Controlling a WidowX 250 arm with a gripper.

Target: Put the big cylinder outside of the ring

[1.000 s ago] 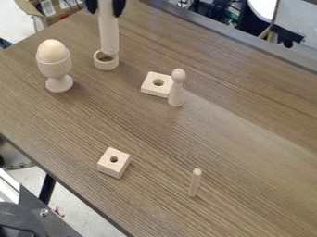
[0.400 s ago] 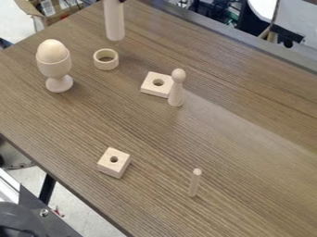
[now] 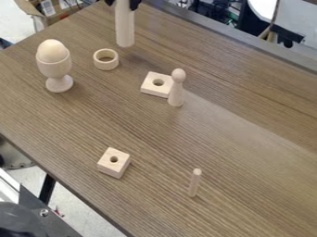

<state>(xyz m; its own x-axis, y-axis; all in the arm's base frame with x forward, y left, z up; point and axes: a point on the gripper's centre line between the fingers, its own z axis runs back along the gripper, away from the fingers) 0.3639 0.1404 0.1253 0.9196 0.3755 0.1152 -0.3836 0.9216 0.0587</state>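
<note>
Jaws of the gripper (image 3: 123,3) closed about the upper end of the big cylinder (image 3: 125,28), presumably so its base is kept free; nearer than the ring (image 3: 99,64), a holed block (image 3: 110,168) is set well apart; beyond the ring, the cylinder is held upright, probably for standing outside it

We can read no text, brand, number or sign. At the upper left of the frame we see pale labels (image 3: 47,7) on a cardboard box (image 3: 37,21), but their print is too small for us to make out.
</note>
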